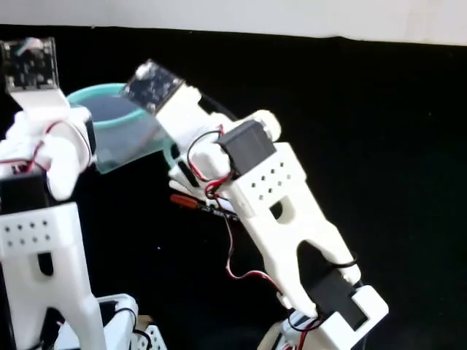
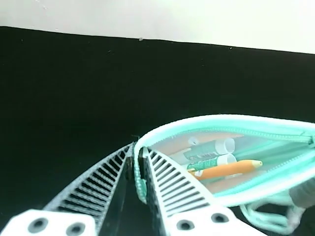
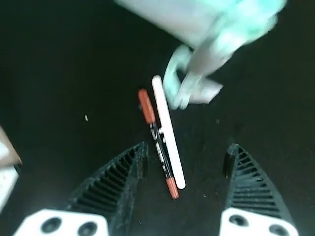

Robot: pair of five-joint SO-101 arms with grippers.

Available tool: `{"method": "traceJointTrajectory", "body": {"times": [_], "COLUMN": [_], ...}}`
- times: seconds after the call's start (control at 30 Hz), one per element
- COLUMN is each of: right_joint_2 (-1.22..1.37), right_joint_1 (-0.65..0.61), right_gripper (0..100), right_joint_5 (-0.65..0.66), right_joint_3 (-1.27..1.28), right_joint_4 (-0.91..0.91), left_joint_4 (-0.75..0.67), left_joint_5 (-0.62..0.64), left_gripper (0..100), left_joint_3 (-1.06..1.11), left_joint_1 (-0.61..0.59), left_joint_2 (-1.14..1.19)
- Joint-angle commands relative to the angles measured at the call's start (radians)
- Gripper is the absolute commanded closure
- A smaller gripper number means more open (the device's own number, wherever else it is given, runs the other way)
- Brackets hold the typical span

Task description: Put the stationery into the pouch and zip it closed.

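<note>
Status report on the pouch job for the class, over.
Left pincer shut on rim of open pouch, pens inside. Right pincer open over white pen and red-and-black pen on table. Pouch loop close beside them.

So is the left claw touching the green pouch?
Touching. The left wrist view shows the left gripper shut on the teal rim of the pouch, pinching it.

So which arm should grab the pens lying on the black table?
Right. The right gripper hangs open just above the white pen and the red-capped black pen. The left gripper is shut on the rim of the mint-green zip pouch.
</note>
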Motion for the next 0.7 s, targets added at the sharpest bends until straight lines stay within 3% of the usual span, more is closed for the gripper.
{"method": "traceJointTrajectory", "body": {"times": [0.0, 0.23, 0.67], "right_joint_2": [-0.047, -0.039, -0.038], "right_joint_1": [0.015, 0.030, 0.085], "right_gripper": [74.6, 74.6, 74.6], "right_joint_5": [0.068, 0.204, 0.319], "right_joint_3": [0.051, 0.208, 0.659], "right_joint_4": [-0.018, -0.088, -0.532], "left_joint_4": [-0.002, -0.002, 0.000], "left_joint_5": [0.000, -0.002, -0.002], "left_gripper": [99, 99, 99], "left_joint_3": [-0.058, -0.136, -0.206], "left_joint_1": [-0.016, -0.018, -0.065], "left_joint_2": [0.130, 0.268, 0.390]}}
